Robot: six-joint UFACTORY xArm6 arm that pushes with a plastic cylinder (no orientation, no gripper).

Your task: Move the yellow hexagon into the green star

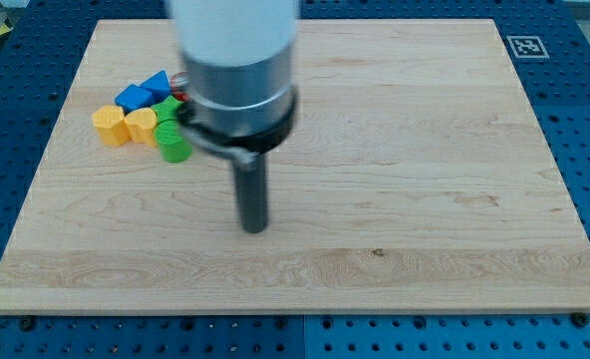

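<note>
The yellow hexagon (110, 125) lies at the left end of a tight cluster near the board's upper left. Beside it on the right is a second yellow block (141, 126). The green star (168, 111) sits right of that, partly hidden by the arm, with a green cylinder-like block (174, 144) just below it. My tip (253, 227) rests on the board below and to the right of the cluster, well apart from every block.
Two blue blocks (133, 97) (156, 85) sit above the yellow ones. A sliver of red (176, 94) shows beside the arm. The wooden board (425, 199) lies on a blue pegboard; a marker tag (527, 46) is at its top right corner.
</note>
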